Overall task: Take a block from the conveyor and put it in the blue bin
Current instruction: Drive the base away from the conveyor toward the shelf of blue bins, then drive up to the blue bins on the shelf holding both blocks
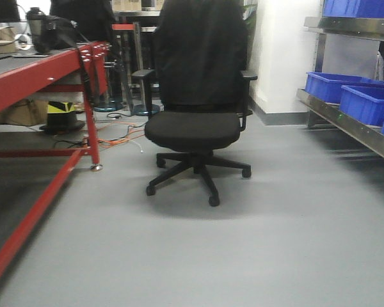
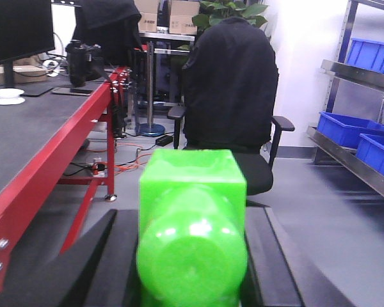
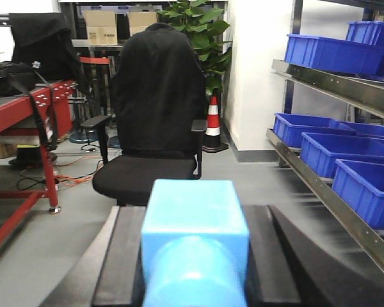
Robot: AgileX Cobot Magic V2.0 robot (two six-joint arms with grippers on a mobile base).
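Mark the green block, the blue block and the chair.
green block (image 2: 192, 230): left wrist view, on its rounded bulge.
blue block (image 3: 195, 262): right wrist view, on its rounded lower part.
chair (image 1: 198, 96): front-facing view, on its backrest.

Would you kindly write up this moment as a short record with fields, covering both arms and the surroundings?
Left end effector: closed on a green block
Right end effector: closed on a light blue block
Conveyor: red frame, dark belt, at the left of the front view
Blue bins: on a metal shelf at the right
Office chair: black, on the floor between conveyor and shelf
Task status: neither block is in a bin yet
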